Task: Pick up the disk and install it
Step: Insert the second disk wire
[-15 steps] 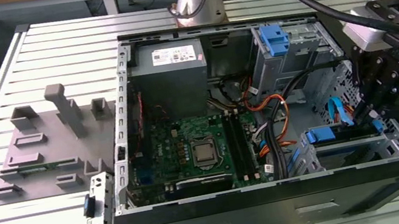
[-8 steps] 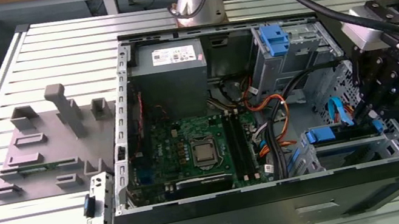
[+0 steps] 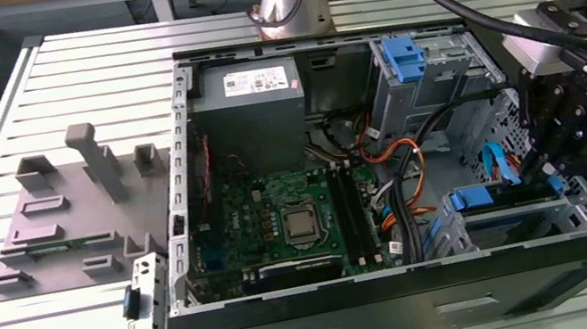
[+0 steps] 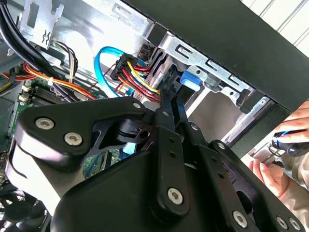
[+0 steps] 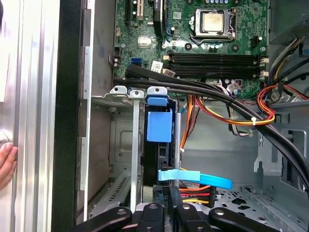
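Gripper (image 3: 547, 165): lowered into the open computer case (image 3: 415, 306) at the drive cage (image 3: 521, 219) on the exterior view's right; it is closed, but whether on something thin cannot be told. Disk (image 5: 158, 145): standing on edge in the cage slot, blue rail tab uppermost, apparently seated or nearly so.

Hazards, judged:
- Blue data cable (image 5: 195, 178) and the red-yellow power leads (image 4: 140, 79) lie just beside the gripper linkage; any sideways shift could snag or unplug them.
- A disk not square in its rails may jam.
- A person's hand (image 4: 277, 169) rests near the case edge, close to the arm.
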Tool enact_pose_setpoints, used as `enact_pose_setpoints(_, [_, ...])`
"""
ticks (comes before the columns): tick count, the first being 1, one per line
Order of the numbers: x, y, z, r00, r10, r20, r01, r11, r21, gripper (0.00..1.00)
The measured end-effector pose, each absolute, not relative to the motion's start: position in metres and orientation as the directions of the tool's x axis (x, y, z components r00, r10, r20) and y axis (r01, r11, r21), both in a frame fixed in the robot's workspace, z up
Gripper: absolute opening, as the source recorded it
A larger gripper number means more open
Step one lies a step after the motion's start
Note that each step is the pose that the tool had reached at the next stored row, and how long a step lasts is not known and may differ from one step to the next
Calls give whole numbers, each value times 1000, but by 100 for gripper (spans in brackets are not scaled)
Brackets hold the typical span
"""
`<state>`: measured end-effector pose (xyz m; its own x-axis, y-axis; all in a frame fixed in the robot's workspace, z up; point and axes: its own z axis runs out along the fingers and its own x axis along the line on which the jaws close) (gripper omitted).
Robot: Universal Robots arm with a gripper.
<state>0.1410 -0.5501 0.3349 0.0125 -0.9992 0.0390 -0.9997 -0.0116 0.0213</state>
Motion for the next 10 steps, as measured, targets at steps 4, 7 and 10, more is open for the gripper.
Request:
enact_pose_setpoints(4, [140, -550, 335, 12, -999, 39, -1000, -12, 21, 17])
enact_pose_setpoints(7, [140, -550, 333, 12, -999, 39, -1000, -12, 21, 17])
enact_pose_setpoints(10, [140, -550, 332, 12, -999, 39, -1000, -11, 21, 17])
